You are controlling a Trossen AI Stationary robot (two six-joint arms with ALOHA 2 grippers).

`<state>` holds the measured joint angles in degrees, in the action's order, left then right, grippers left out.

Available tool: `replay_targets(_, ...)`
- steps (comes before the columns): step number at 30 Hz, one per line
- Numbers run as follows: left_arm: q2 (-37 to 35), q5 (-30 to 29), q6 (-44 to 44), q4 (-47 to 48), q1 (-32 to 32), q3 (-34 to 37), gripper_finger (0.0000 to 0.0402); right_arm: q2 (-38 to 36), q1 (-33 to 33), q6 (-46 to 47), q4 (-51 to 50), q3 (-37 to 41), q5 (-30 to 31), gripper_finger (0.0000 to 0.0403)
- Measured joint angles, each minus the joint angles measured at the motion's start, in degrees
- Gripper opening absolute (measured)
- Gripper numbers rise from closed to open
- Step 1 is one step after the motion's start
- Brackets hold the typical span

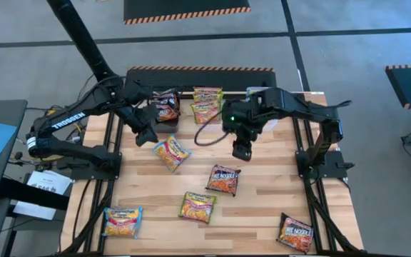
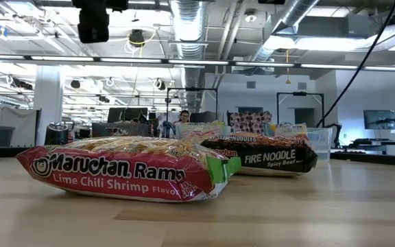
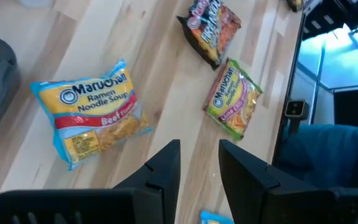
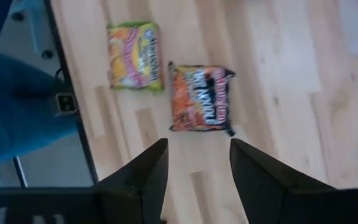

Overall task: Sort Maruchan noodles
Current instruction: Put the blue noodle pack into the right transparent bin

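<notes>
Your right gripper has its jaws spread with nothing between them; your left gripper has its jaws parted by a narrower gap, also with nothing in them. Both hang above the bench, the left over its far-left part, the right over the far middle.

You have loose packets scattered across the wood. A blue beef packet lies just right of your left gripper. A dark Fire Noodle packet lies in the middle, on the near side of your right gripper, with a green-edged lime chili shrimp packet nearer and slightly left of it. Another blue packet sits at the near-left corner, and a second dark packet at the near-right corner.

At the far edge, a dark packet lies beside three green-edged packets, close together; you cannot tell whether they sit in a container.
</notes>
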<state>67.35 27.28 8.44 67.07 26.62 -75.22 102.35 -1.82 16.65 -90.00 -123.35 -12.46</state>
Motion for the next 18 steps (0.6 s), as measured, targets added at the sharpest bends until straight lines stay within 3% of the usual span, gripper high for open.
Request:
replay_targets(7, -1.2, -3.2, 5.7, 0.1, -6.2, 0.0, 0.0096, 0.0, 5.5, 0.3, 0.0, 0.0, 0.6, 0.0199)
replay_targets(12, -0.8, -5.5, 4.8, 2.8, -9.8, 0.0, 0.0096, 0.0, 7.7, 0.5, 0.0, 0.0, 0.9, 0.0199)
replay_targets(18, -0.7, -6.7, 7.1, 4.6, -12.9, 2.2, 0.0109, 0.1, 10.3, -0.2, 0.1, 0.0, 4.7, 0.0199)
